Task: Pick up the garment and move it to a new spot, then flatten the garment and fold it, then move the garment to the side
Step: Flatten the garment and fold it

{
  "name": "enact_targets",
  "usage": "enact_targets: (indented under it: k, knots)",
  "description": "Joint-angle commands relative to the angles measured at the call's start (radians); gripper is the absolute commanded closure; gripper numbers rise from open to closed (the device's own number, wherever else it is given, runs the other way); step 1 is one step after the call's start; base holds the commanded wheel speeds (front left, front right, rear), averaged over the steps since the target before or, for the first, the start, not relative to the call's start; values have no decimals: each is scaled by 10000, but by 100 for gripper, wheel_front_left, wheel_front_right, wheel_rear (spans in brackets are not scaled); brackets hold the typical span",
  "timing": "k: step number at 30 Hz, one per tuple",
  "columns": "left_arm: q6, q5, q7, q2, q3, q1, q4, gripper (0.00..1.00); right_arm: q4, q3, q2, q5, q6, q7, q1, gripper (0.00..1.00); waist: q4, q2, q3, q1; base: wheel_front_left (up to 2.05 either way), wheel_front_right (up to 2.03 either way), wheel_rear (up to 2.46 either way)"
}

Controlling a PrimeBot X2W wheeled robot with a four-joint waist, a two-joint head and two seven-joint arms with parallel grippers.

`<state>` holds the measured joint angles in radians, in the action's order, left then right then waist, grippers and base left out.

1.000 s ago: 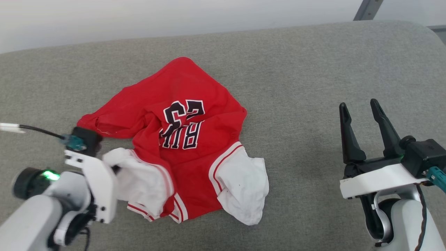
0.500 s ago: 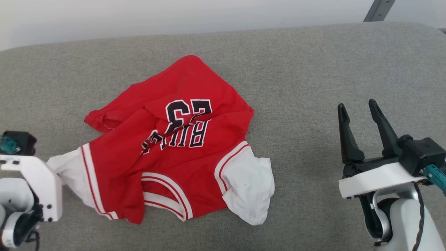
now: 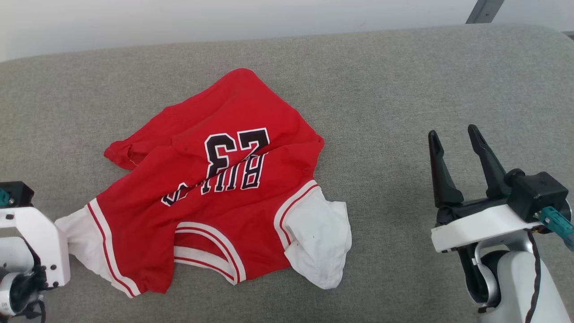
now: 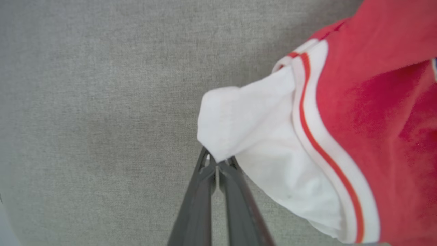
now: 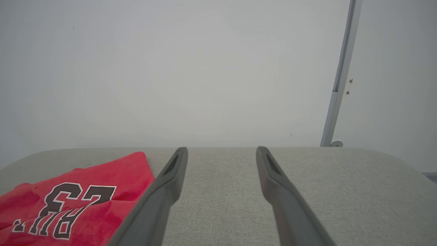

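The garment [image 3: 215, 193], a red jersey with black "BULLS 23" lettering upside down to me, lies partly spread on the grey cushion [image 3: 403, 89]. Its right white sleeve [image 3: 320, 237] rests flat. The left white sleeve [image 4: 259, 136] is stretched out sideways, with my left gripper [image 4: 216, 160] shut on its corner. In the head view that arm's white wrist mount [image 3: 38, 244] sits at the lower left edge and hides the fingers. My right gripper [image 3: 453, 132] stands open and apart from the cloth at the right, and the garment [image 5: 78, 201] lies to its left in the right wrist view.
The cushion's far edge meets a pale wall [image 3: 224, 18]. A grey metal post [image 5: 339, 75] stands at the back right. Bare grey fabric stretches between the jersey and the right gripper.
My left gripper has pulled the left sleeve outward to the left, so the bunched left half of the jersey has opened out. The right gripper has stayed about where it was.
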<state>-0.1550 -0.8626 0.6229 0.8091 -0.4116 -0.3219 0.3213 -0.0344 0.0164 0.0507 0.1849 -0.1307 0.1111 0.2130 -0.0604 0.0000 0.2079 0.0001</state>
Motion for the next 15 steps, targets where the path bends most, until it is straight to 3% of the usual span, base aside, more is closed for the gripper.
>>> enact_targets:
  k: [1,2,3,9,15]
  knots:
    - [59,-26,-89,-5,11,-127,76,65,8,35,1,51,-1,-32,58,0,-5,0,8,-1,0,0,0]
    - [145,-108,-72,-79,22,-219,144,27,18,54,0,54,-1,-36,76,0,-6,0,17,-1,0,0,0]
    - [232,-152,-50,-121,29,-307,187,0,32,65,1,45,-1,-52,96,0,1,0,28,-1,0,0,0]
    - [565,-517,481,-161,37,-687,301,0,139,103,1,-68,-1,-143,113,0,45,0,114,-1,0,0,0]
    - [585,-638,954,-150,-34,-1077,344,0,266,159,1,-195,-1,-346,107,0,67,0,234,-1,0,0,0]
